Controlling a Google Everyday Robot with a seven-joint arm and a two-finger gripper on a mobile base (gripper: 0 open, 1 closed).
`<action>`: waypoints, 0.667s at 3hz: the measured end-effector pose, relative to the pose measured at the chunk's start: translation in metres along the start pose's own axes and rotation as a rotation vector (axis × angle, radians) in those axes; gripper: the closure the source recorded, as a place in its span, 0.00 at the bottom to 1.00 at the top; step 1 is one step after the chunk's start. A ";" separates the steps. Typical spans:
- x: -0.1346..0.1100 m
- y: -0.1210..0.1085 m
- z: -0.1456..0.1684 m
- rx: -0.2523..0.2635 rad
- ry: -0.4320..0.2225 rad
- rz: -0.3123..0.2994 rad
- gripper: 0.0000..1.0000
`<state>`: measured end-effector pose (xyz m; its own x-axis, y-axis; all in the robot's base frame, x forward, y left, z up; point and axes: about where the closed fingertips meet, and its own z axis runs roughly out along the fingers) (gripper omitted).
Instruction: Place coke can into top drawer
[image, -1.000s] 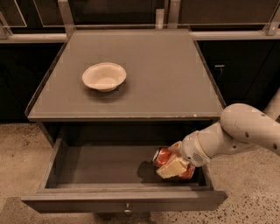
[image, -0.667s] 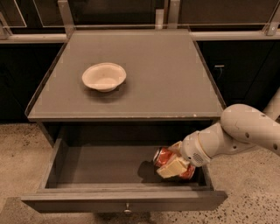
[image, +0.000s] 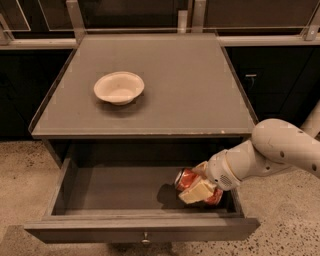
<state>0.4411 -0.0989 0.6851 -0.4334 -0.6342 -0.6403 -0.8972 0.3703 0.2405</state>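
The top drawer (image: 75, 200) is pulled open below the grey tabletop, with its small metal knob (image: 145, 240) on the front panel. The red coke can (image: 186, 179) lies tilted inside the drawer at its right end, near the floor of the drawer. My gripper (image: 197, 186) reaches in from the right on a cream-white arm, and its fingers (image: 199, 191) are opening around the can. Part of the can is hidden behind the fingers.
A cream-coloured bowl (image: 119, 87) sits on the grey tabletop (image: 190, 90) above the drawer. Dark cabinets and metal rails run along the back. Speckled floor lies to both sides.
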 end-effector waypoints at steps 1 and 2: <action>0.003 -0.005 0.006 0.016 0.003 0.016 0.12; 0.009 -0.013 0.017 0.077 -0.018 0.068 0.00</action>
<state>0.4502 -0.0980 0.6638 -0.4912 -0.5937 -0.6373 -0.8561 0.4640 0.2276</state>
